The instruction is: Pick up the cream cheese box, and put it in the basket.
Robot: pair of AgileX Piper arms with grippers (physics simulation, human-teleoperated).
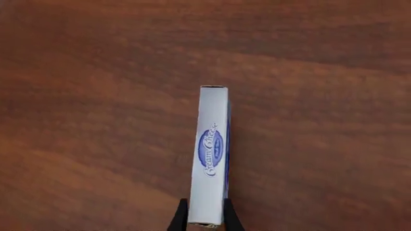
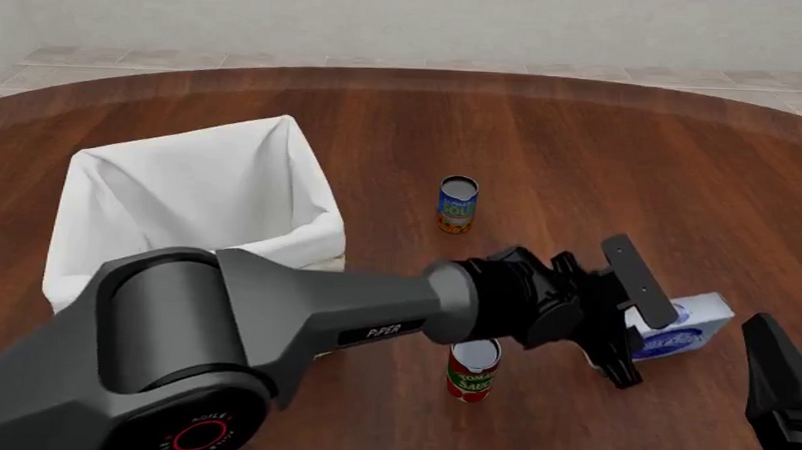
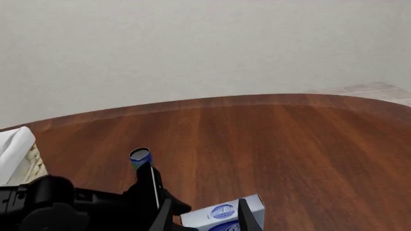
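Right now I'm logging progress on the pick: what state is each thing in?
Box: on edge, clamped in the left tool, not in the basket.
Basket: upright, nothing visible inside.
Far can: upright, untouched.
Near can: upright, under the left arm.
Right tool: off to the side, grip unclear.

Front view high behind arms; 2 close wrist views, all sharing the cream cheese box (image 2: 678, 329).

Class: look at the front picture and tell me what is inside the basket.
Inside the basket only its white cloth liner shows, sagging down from the rim. No object is visible in it. The near wall and the left arm hide the bottom, so I cannot say what lies there.
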